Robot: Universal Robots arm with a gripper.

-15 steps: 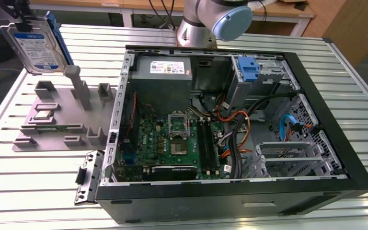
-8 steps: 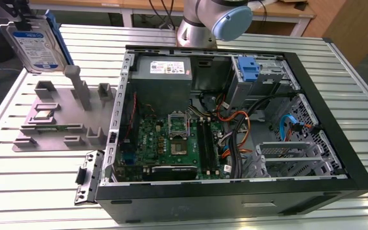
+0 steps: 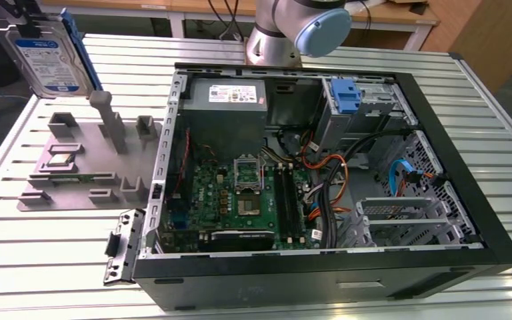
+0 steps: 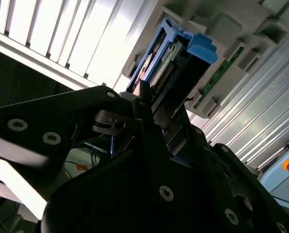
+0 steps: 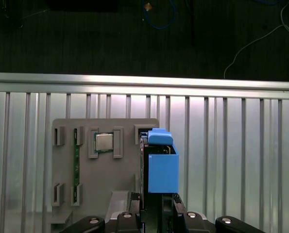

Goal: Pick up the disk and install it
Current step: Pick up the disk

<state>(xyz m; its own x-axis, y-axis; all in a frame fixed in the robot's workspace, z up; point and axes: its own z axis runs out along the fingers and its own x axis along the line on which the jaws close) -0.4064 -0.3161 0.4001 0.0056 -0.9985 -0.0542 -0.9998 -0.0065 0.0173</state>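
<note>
Pinching the disk (image 5: 161, 170) by its flat faces, the gripper (image 5: 156, 201) holds it upright, likely to keep it clear of the grey rack (image 5: 105, 179) just beyond on the surface (image 5: 231, 145). Farther off, computer case (image 3: 309, 277) lies open, insides exposed.

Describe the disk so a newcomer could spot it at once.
Find the open computer case; on the exterior view's left of it lies a grey plate. Above that plate's edge the gripper holds the disk upright. Its bright blue frame and white-and-blue label set it apart from the grey posts below.
</note>
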